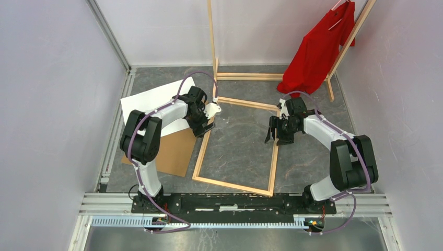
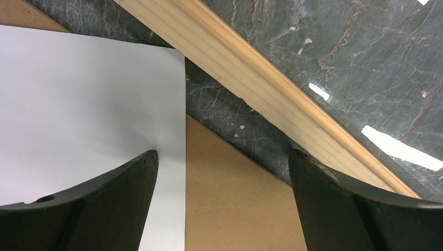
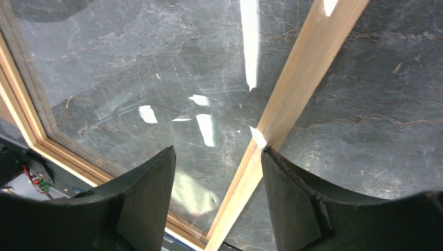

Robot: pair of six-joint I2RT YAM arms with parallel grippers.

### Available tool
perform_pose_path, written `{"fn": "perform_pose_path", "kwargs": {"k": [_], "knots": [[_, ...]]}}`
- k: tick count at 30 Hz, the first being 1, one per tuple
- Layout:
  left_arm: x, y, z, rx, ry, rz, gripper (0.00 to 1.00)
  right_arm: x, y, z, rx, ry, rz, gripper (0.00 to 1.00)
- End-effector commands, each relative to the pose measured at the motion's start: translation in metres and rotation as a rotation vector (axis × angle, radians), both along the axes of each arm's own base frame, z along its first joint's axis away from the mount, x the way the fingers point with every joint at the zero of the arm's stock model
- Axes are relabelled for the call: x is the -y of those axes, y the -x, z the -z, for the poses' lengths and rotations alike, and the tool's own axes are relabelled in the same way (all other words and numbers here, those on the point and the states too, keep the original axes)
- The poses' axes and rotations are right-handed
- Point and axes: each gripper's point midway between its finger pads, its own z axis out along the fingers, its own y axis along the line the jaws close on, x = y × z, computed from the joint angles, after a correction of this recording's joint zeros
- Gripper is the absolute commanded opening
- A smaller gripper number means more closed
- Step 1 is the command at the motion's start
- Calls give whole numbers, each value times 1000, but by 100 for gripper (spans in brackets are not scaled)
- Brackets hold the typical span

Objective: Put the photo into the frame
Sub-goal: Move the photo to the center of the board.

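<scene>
**Both grippers open at the frame, photo lying outside it**

A dark, marbled grey table (image 1: 237, 141) sat between pale walls, with a wooden clothes rack (image 1: 211, 36) and a red shirt (image 1: 318, 52) at the far side. The frame (image 1: 232, 185) lay flat in the middle of the table. The photo (image 1: 151, 99) lay white side up at the far left, outside the frame, overlapping a brown cardboard board (image 1: 175, 154) nearer the arms. In the left wrist view, the photo's corner reached right up to the edge of the frame's left rail.

The left gripper (image 1: 205, 125) hung over that left rail with its jaws spread wide, holding nothing. One finger was above the white sheet and the other above the rail. The left arm reached far and inward, its forearm crossing over the photo.

The right gripper (image 1: 278, 137) pointed down at the frame's right rail. Its jaws were parted and straddled the rail without clamping it, and one finger sat right at the wood's edge. The right arm bent at the elbow, reaching in from the right.
</scene>
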Motion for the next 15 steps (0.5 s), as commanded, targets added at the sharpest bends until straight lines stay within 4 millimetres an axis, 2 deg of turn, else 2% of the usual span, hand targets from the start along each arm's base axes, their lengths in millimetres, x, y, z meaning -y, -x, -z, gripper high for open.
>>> {"fn": "perform_pose_path", "kwargs": {"k": [1,5,15], "knots": [[0,-1,-15,37,10,27,100,6,-11,-12,52,43,-10,68],[-1,0,-13,35,8,30,100,9,-11,-13,59,63,-11,67],[1,0,-13,33,13,29,100,-1,-11,-12,56,6,-6,66]]}}
